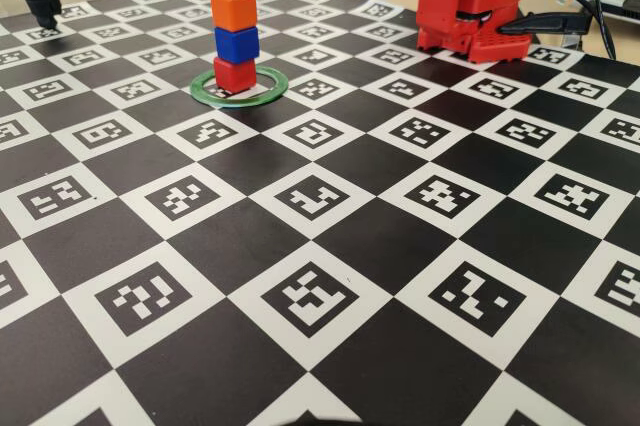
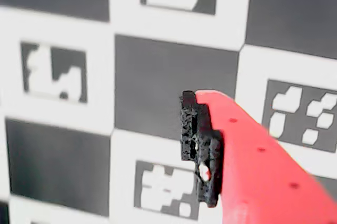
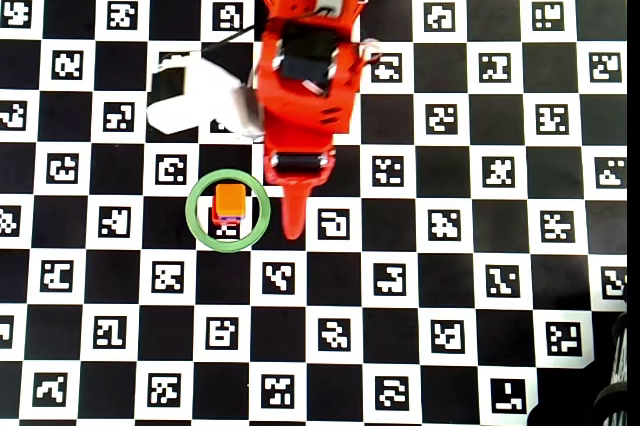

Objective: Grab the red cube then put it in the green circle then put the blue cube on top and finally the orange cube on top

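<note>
Stack's up: red cube (image 1: 235,74) inside the green circle (image 1: 203,92), blue cube (image 1: 237,44) on it, orange cube (image 1: 235,8) on top. Pincer (image 3: 294,229) looks pinched shut on nothing, just beside the ring. Any sideways swing could topple the tower across the surface (image 1: 330,276).

orange cube (image 1: 235,8) on blue cube (image 1: 237,44); red cube (image 1: 235,74), green circle (image 1: 262,93)

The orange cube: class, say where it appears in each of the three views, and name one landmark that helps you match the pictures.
Fixed view: the orange cube is upper left, topping the blue cube and the red cube.
Overhead view: orange cube left of centre, inside the green circle.
Wrist view: not in it.
Shared landmark: the green circle in the fixed and overhead views.
</note>
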`<state>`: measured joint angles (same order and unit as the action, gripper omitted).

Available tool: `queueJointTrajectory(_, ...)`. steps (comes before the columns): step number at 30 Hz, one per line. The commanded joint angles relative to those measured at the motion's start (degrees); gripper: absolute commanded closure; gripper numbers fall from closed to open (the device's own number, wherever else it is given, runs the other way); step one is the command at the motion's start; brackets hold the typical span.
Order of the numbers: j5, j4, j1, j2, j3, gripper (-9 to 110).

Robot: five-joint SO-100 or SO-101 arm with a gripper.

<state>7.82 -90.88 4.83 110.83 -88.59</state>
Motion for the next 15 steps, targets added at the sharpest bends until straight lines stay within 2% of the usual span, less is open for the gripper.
queueJointTrajectory(1,0.1,3.3,-4.5,7.6,-2.4,72)
queueJointTrajectory(7,8.3,12.5,-7.3,16.1,-17.2,86)
queueJointTrajectory(12,17.3,25.4,-5.5,26.3,-33.2,107)
queueJointTrajectory(15,24.1,32.8,-3.7,30.1,-41.0,107)
